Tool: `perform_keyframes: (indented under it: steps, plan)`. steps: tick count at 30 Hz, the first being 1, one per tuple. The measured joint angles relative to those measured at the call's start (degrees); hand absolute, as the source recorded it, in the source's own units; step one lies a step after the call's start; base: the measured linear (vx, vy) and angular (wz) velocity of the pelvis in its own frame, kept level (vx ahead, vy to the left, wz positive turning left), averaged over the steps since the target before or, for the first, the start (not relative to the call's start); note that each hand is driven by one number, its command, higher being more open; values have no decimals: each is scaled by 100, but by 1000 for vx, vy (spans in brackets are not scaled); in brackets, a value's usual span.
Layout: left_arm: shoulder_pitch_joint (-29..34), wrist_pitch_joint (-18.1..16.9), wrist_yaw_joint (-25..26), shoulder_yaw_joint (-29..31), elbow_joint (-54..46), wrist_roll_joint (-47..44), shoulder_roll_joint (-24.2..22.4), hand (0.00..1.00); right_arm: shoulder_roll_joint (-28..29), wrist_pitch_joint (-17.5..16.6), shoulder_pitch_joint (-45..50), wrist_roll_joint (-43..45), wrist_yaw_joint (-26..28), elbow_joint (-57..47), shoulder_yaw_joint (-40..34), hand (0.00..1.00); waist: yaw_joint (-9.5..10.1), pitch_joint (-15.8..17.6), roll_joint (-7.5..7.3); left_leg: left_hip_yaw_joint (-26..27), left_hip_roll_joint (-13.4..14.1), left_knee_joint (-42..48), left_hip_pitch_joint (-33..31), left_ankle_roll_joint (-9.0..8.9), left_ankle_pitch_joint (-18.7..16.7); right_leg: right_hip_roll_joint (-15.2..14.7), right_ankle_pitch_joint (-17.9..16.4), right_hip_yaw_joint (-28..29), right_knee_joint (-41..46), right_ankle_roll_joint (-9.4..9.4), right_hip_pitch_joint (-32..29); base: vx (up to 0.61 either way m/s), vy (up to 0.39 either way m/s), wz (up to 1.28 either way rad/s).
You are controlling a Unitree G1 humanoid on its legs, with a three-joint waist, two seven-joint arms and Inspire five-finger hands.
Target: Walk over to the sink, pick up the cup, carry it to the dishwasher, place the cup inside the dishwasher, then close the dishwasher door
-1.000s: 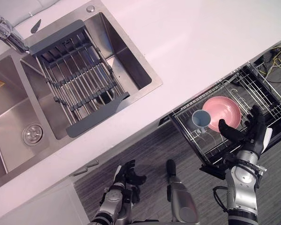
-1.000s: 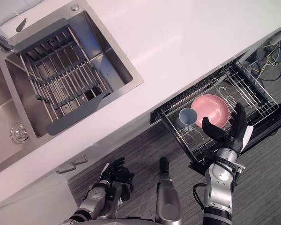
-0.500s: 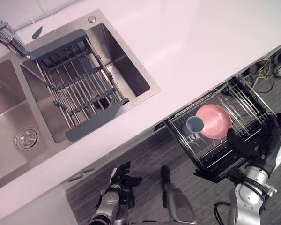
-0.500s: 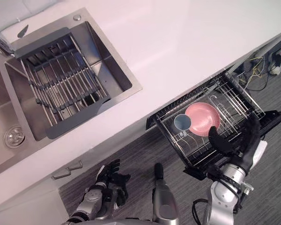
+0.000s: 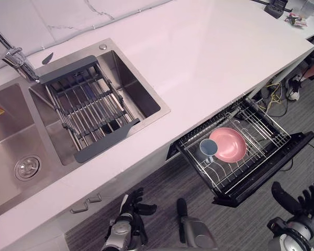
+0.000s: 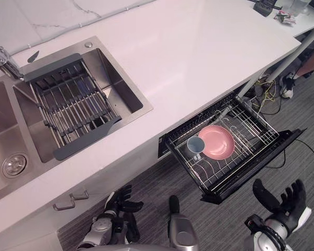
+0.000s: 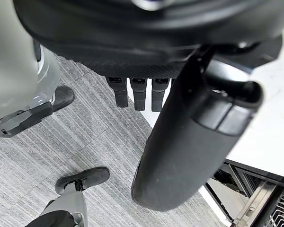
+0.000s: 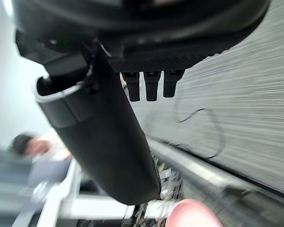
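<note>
1. Task state: the cup [image 5: 208, 148] sits in the dishwasher rack [image 5: 225, 175], mouth up, just beside a pink plate [image 5: 229, 144]; I cannot tell whether they touch. The placing step looks done. The dishwasher door [image 5: 267, 171] is upright and pulled out, and closing it is not yet done.
2. Risk A: the rack is drawn out together with the door. If the door is pushed in too hard, the rack sliding in with it will likely jolt. The jolt could tip the cup against the plate.
3. Risk B: a push that lands on the rack wires instead of the door's outer edge could snag fingers in the wires. It could also drag the rack askew.
4. Risk C: the door edge is level with the rack, below the countertop. Reaching it from a standing pose probably calls for a slight bend, and a glancing contact could leave the door partly open.
5. Right hand [image 5: 299, 201]: fingers spread wide and thumb out, holding nothing. It hangs over the floor, apart from the door's outer edge and touching neither door nor rack.
6. Left hand [image 5: 132, 205]: low by the cabinet front under the sink [image 5: 141, 89], fingers loosely splayed, empty and idle.
7. Cables [image 5: 276, 90] lie on the floor past the far end of the rack, a possible trip hazard if the robot steps that way.
</note>
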Motion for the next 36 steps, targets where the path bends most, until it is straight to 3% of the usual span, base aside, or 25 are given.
perform_keyframes:
  steps: [5,11,15,23,36]
  plan:
    - [3,3,-67,-12,11,-5,51,90,-276,69,-210,227,410,615,-103,90,-15,-11,19,40,14,5,-1,-5,5,21,-15,53,88,-8,-78,-5,0,-6]
    - [82,4,-125,-14,6,-12,53,90,-656,113,-690,443,684,1242,-167,90,22,-129,190,132,25,-10,-8,-18,13,20,-26,71,151,-9,-140,-5,1,-1]
    - [88,-1,-142,-23,-15,-48,124,90,-800,115,-1039,680,855,1490,-162,90,58,-140,214,182,26,-10,-106,-31,45,16,-40,93,250,-14,-301,-23,-3,-4]
    - [57,-3,-270,-253,-44,-115,198,90,-925,116,-1407,1329,1120,1633,409,90,141,-102,294,182,15,-163,-157,-86,162,14,-42,36,268,-25,-417,9,-4,1]
    - [51,-2,-368,-271,-2,-92,267,90,-896,-280,-1291,2533,1103,1652,1083,90,164,-95,323,-123,-165,-720,-28,-109,569,-127,-10,-509,151,-73,-289,-7,-6,14]
